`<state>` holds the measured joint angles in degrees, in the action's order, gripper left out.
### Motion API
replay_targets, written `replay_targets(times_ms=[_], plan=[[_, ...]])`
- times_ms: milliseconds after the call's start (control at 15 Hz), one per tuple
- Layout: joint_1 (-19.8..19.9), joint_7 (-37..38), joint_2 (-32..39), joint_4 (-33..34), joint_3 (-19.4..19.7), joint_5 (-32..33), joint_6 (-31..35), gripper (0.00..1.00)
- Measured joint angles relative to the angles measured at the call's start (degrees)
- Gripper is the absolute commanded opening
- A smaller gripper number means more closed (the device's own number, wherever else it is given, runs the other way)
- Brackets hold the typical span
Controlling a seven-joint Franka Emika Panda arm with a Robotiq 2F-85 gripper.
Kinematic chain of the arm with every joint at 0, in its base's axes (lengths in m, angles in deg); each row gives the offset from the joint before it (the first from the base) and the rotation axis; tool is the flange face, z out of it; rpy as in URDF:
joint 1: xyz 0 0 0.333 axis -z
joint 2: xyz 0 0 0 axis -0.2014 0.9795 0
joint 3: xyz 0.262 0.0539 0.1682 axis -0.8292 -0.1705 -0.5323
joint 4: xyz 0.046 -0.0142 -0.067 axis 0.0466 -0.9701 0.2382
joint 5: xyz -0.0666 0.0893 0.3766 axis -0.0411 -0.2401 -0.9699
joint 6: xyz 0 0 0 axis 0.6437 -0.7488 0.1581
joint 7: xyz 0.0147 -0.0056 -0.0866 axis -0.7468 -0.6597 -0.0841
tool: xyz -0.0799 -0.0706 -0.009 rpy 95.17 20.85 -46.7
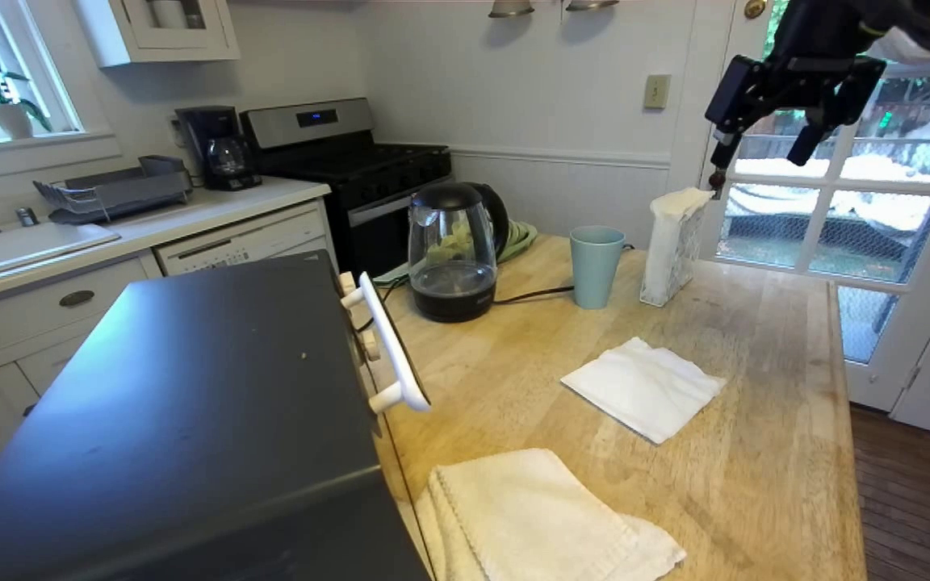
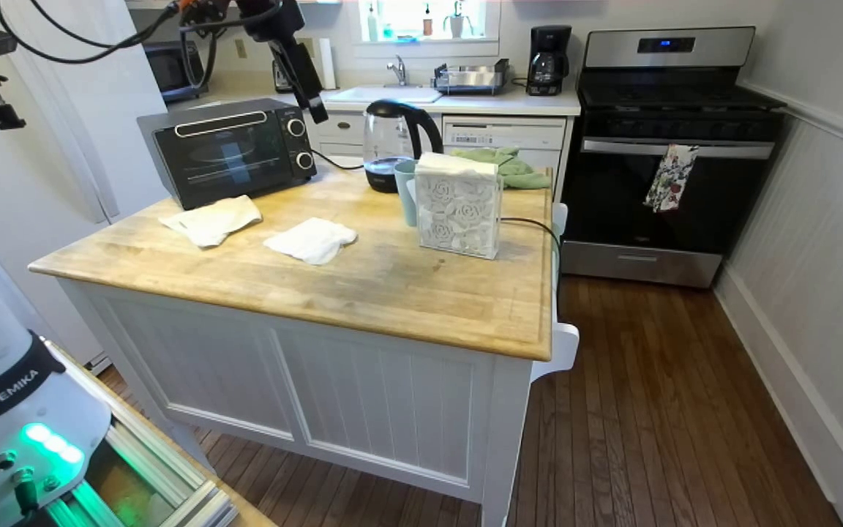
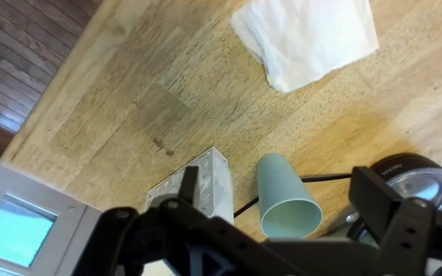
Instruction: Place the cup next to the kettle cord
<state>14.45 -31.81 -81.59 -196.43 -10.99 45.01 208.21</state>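
Observation:
The pale blue-grey cup (image 1: 595, 270) stands upright on the wooden island, between the glass kettle (image 1: 454, 294) and a white holder. In an exterior view the cup (image 2: 404, 194) is partly hidden behind that holder. The dark kettle cord (image 1: 534, 295) runs from the kettle base and passes behind the cup. In the wrist view the cord (image 3: 326, 178) shows on both sides of the cup (image 3: 284, 195), which hides its middle. My gripper (image 1: 762, 160) is open and empty, raised above the table. In the wrist view its fingers (image 3: 276, 186) frame the cup from above, apart from it.
The white napkin holder (image 2: 458, 208) stands close beside the cup. A white napkin (image 1: 647, 389) and a folded cloth (image 1: 546, 516) lie on the island. A black toaster oven (image 2: 227, 150) and a green cloth (image 2: 506, 167) are there too. The island's edge (image 3: 56, 92) shows.

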Motion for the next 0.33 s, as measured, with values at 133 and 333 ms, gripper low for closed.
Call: replay_targets(times_ms=[133, 333], plan=[[1.2, -6.6, -2.2, -1.5, 0.1, 0.0, -0.1, 1.0], [1.5, -8.8, -3.5, -2.5, 0.1, 0.0, -0.1, 1.0]])
